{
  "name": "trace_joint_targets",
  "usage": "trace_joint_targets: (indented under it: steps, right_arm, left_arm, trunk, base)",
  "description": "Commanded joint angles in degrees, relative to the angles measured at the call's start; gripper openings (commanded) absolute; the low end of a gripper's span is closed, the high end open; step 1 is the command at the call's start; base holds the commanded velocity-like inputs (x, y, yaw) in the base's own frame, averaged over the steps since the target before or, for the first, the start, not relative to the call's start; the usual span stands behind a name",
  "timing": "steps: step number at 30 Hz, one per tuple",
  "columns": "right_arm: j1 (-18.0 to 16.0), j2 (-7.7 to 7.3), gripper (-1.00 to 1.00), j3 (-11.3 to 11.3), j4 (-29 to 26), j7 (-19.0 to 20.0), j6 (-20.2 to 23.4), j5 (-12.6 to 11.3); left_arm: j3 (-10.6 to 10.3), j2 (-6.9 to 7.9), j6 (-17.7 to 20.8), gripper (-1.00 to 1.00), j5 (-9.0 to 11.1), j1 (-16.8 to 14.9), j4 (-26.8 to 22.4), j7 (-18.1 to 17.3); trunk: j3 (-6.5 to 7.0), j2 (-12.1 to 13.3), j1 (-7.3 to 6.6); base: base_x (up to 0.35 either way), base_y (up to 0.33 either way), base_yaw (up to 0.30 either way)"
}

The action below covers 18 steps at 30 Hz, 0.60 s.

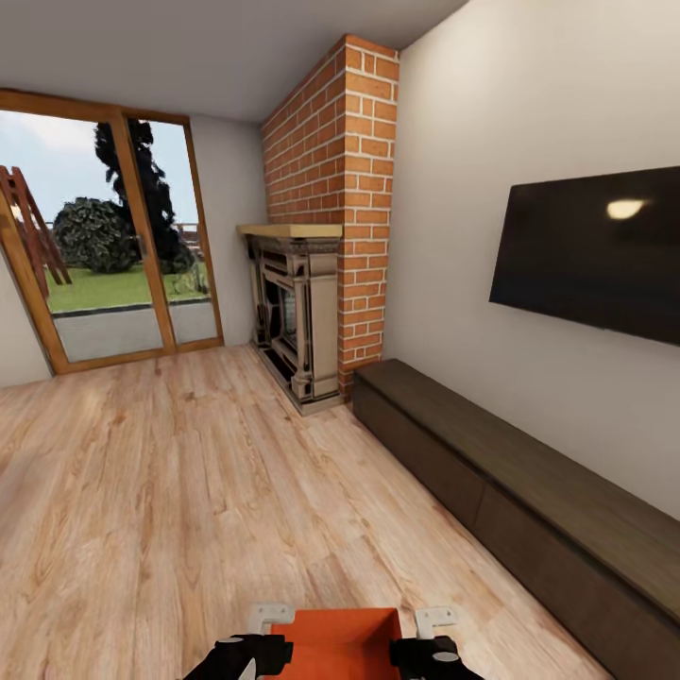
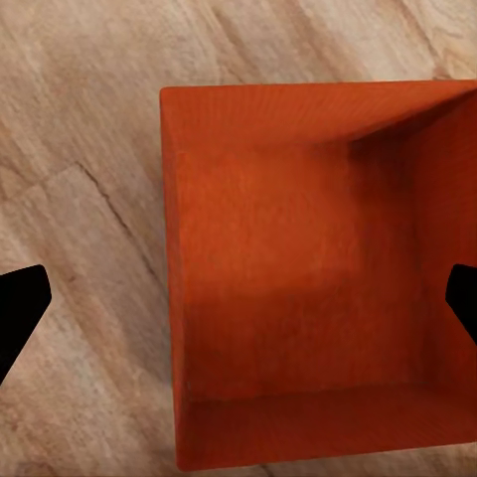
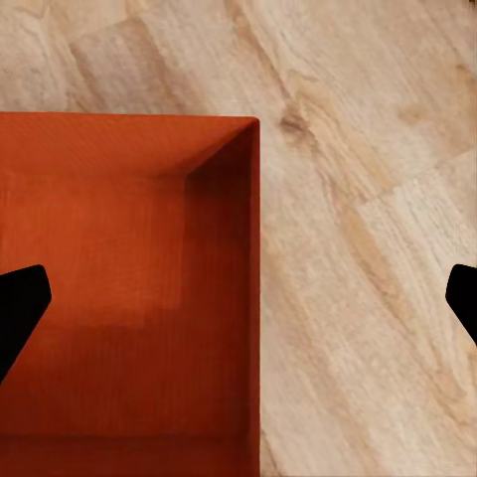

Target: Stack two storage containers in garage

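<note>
Orange bin (image 1: pixel 332 642) on open plank floor (image 1: pixel 170 491)

Light wood plank floor (image 1: pixel 189 491) stretching across the room, orange-red storage container (image 1: pixel 332 642) sitting on it, long low dark cabinet (image 1: pixel 529 510) standing along the wall

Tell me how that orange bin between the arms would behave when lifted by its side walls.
The storage container looks empty, so probably light. Its thin plain walls may flex under a pinch. The flat base and boxy shape suggest it won't roll, though smooth walls could slip.
</note>
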Motion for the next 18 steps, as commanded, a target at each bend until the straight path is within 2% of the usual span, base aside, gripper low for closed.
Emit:
trace_joint_targets:
  steps: [1, 6, 18]
  right_arm:
    - [0.0, -0.01, 1.0, 0.5, 0.0, -0.3, -0.1, -0.4]
    - [0.0, -0.01, 1.0, 0.4, 0.0, -0.5, -0.2, 1.8]
    - [0.0, 0.16, 1.0, 0.3, 0.0, -1.0, -0.2, 2.3]
  left_arm:
    - [0.1, -0.02, 0.3, 1.0, -0.1, 0.0, -0.1, 0.1]
    - [0.1, -0.02, 0.3, 1.0, -0.2, 0.0, -0.1, 0.1]
    - [0.1, 0.04, 0.3, 1.0, -0.1, 0.0, -0.1, 0.1]
  trunk:
    - [-0.25, -0.4, 0.22]
    - [-1.14, -2.5, 1.32]
    - [-4.06, -7.3, 3.96]
  base:
    - [0.0, 0.0, 0.0]
    - [0.0, 0.0, 0.0]
    - [0.0, 0.0, 0.016]
